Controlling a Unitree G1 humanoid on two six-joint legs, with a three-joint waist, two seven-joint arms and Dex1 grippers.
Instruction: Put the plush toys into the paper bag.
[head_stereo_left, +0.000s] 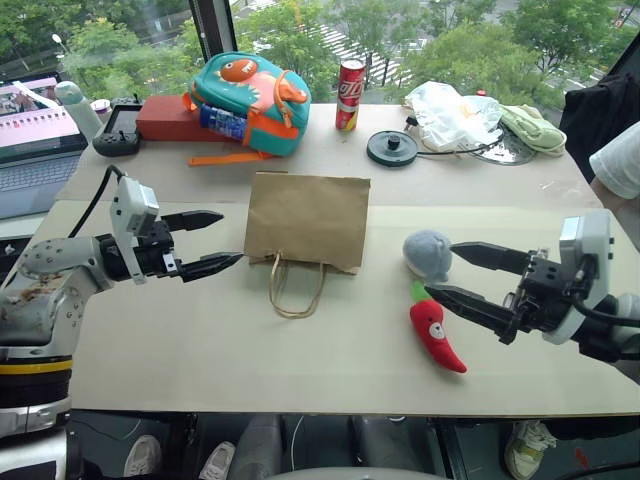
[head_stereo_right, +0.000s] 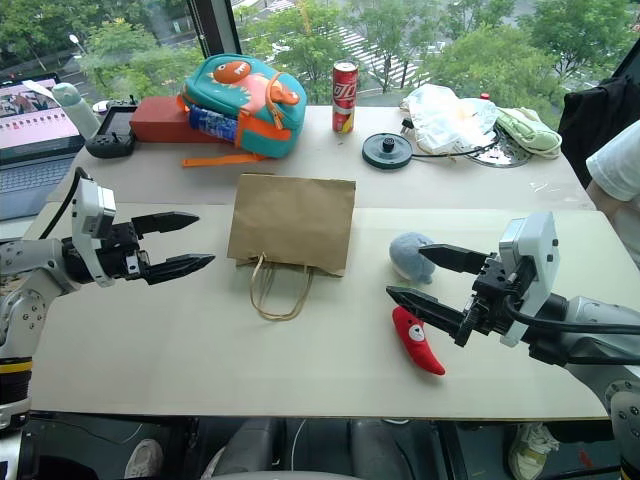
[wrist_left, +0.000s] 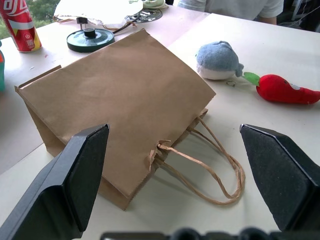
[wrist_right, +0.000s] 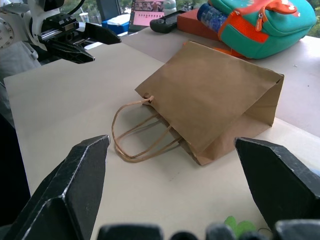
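So, the fuzzy grey-blue round plush toy (head_stereo_left: 429, 254) and the red chili-pepper plush with green stem (head_stereo_left: 437, 334) both lie on the pale tabletop (head_stereo_left: 200, 350), close together, pepper stem pointing toward the round one, both outside the bag. The plain brown kraft paper bag (head_stereo_left: 306, 219) lies flat on its side near the table's middle, its tan twisted-cord handles (head_stereo_left: 297, 287) sprawled toward the robot, mouth looking pressed closed. Toys sit well to the right of the bag.

Right gripper (head_stereo_left: 464, 277) hovers just beside the toys, black fingers spread wide, one over the round toy's edge, the other by the pepper's stem; it holds nothing. Left gripper (head_stereo_left: 210, 241) hangs near the bag's left edge, also fully spread and empty, not touching the paper.

Progress: nothing done yet, zero of two toys bagged. Left to do, as I judge it: open or prop the bag, grab each toy, drop both in.

Behind: teal and orange fish-face backpack (head_stereo_left: 250, 102), red soda can (head_stereo_left: 349, 94), white plastic bag (head_stereo_left: 452, 114), laptop (head_stereo_left: 35, 140).
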